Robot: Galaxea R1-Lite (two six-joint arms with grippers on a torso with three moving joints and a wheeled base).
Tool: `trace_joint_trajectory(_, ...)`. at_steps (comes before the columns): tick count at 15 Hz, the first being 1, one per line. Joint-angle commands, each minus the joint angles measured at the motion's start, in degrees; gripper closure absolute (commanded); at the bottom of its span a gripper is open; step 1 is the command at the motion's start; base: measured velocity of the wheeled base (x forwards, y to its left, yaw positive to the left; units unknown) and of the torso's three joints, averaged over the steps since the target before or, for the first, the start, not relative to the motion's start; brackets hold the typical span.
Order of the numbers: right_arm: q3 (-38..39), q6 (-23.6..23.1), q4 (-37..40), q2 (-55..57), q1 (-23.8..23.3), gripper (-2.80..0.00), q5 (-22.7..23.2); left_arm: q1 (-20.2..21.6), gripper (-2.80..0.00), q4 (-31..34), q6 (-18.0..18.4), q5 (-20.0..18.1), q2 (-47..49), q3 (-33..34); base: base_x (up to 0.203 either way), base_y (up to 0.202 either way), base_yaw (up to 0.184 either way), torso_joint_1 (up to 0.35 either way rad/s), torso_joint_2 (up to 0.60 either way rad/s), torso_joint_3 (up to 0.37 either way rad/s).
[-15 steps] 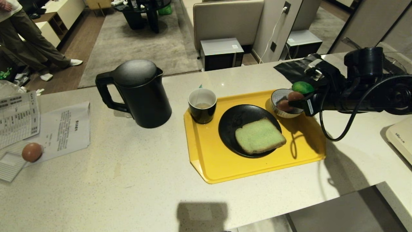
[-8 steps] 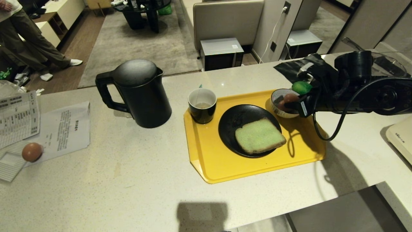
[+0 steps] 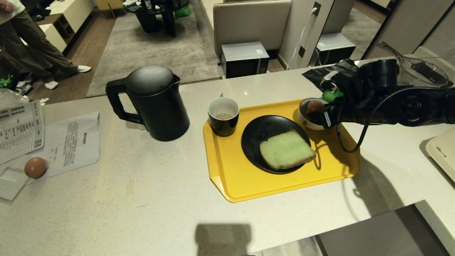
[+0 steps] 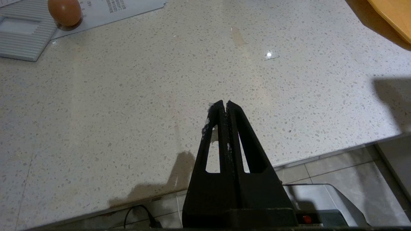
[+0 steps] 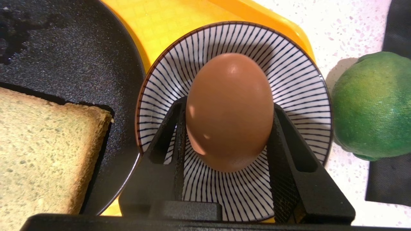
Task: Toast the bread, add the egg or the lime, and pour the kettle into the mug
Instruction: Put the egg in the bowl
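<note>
At the right of the head view the right hand reaches in over the far right corner of the flat yellow plastic tray, its two black fingers clamped on a smooth brown egg. The egg sits between the fingers directly above the small blue-and-white striped bowl; whether it touches the bowl's bottom cannot be told. The round glossy green lime lies on the speckled pale stone bench just beside the bowl, off the tray's corner.

In the middle of the tray a round matte black plate carries the square slice of pale green bread with a brown crust. The small glossy black mug with a white inside stands on the tray's upper left corner, and the tall matte black kettle stands on the bench left of it.

A second brown egg rests on printed papers at the left edge. In the left wrist view, the left hand hangs above bare bench, fingers pressed together, holding nothing.
</note>
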Motion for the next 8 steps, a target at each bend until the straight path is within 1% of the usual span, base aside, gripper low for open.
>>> trace_joint_trajectory(1, -0.4, -0.2, 0.0, 0.7, 0.0, 0.00, 0.1, 0.1, 0.00, 0.0, 0.0, 0.0, 0.0, 0.1, 0.000, 0.000, 0.000, 0.000, 0.00, 0.000)
trace_joint_trajectory(8, 0.0, -0.2, 0.0, -0.2, 0.7, 0.00, 0.0, 0.0, 0.00, 0.0, 0.0, 0.0, 0.0, 0.0, 0.000, 0.000, 0.000, 0.000, 0.00, 0.000)
